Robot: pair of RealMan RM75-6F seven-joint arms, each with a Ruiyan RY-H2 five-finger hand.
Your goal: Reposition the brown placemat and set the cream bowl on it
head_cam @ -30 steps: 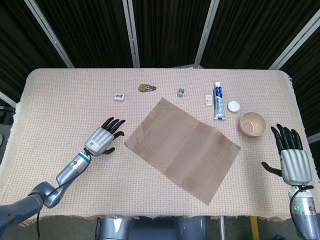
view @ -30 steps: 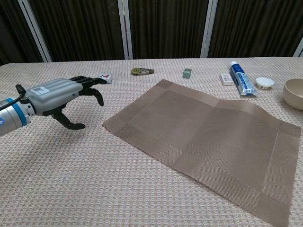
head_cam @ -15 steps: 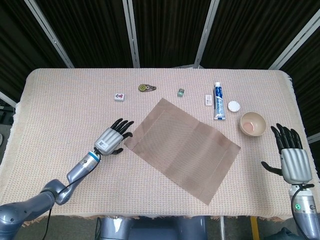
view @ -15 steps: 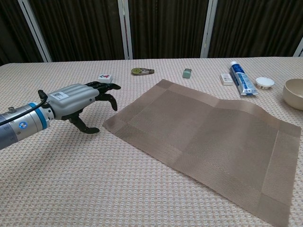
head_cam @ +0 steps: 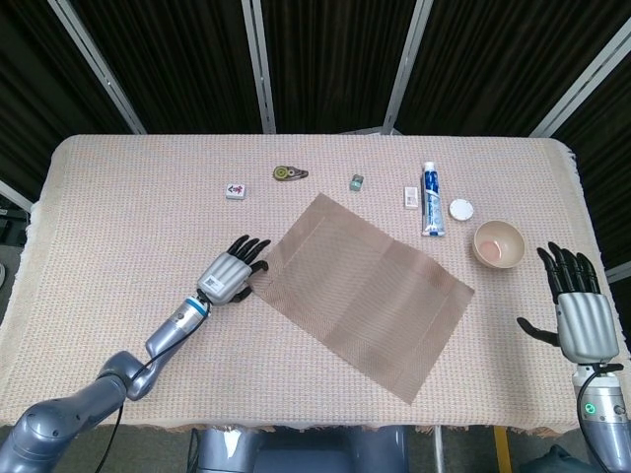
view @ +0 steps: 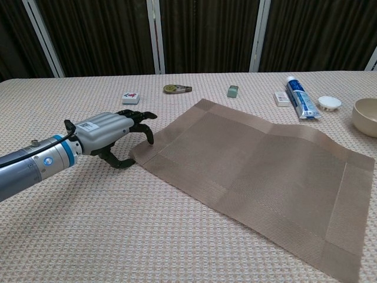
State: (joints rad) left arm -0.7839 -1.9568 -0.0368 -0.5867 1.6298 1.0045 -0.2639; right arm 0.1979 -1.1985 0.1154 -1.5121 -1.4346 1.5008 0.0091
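With its fingers [view: 143, 125] apart over the near-left corner of the brown placemat [head_cam: 360, 291], lying askew mid-counter, the left hand [head_cam: 229, 277] risked merely buckling the thin mat, while the apparently empty cream bowl [head_cam: 498, 243] sat to the left of the open-fingered right hand [head_cam: 579, 313].

A cloth-covered table [head_cam: 118, 197] carries a brown placemat [head_cam: 360, 291], cream bowl [head_cam: 498, 243], toothpaste tube [head_cam: 431, 197] — and small oddments.

Left hand [view: 115, 134] reached the brown placemat [view: 253, 171] corner
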